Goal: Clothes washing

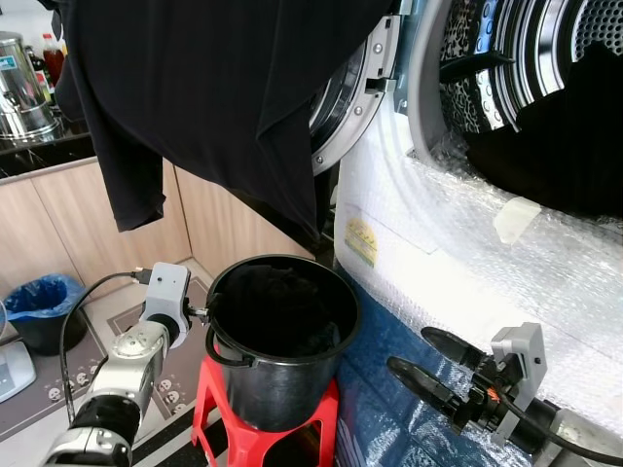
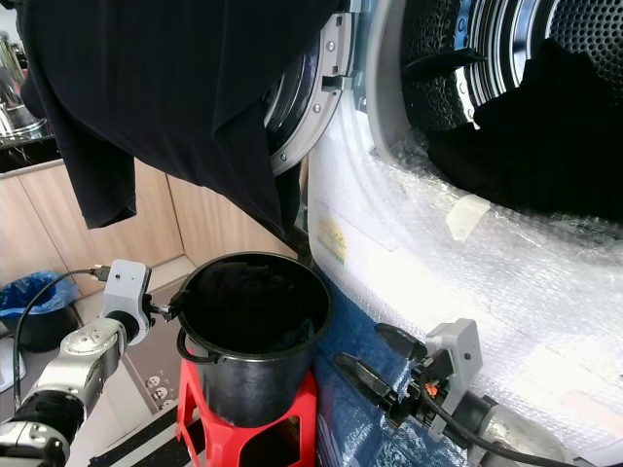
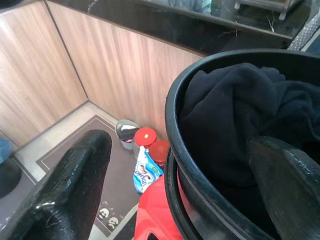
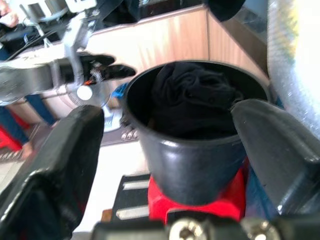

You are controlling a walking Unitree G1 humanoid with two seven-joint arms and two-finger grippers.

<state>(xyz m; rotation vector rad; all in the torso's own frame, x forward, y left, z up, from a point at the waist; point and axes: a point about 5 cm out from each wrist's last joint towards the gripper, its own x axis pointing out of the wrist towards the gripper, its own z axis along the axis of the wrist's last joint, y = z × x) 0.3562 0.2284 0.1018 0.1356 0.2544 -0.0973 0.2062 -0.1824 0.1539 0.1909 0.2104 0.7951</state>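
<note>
— wooden cabinet fronts [image 1: 68, 224] run behind everything, right? where's the laundry?

— yes, wood panels at the back, and the washer [image 1: 467, 243], wrapped in bubble wrap, on my right with its door [image 1: 355, 102] swung open. a black garment [image 1: 195, 97] hangs across the top of my head views. more dark clothes [image 3: 235, 125] sit inside the black bucket [image 1: 282, 379], which stands on a red stool [image 1: 321, 428]

— and the grippers?

— my left gripper [image 3: 180, 185] straddles the bucket's rim, fingers spread, one inside over the clothes and one outside. my right gripper [image 1: 423, 360] hovers just beside the bucket on the washer side, fingers apart, holding nothing

— anything inside the drum?

— a dark bundle [image 2: 545, 136] lies in it
</note>
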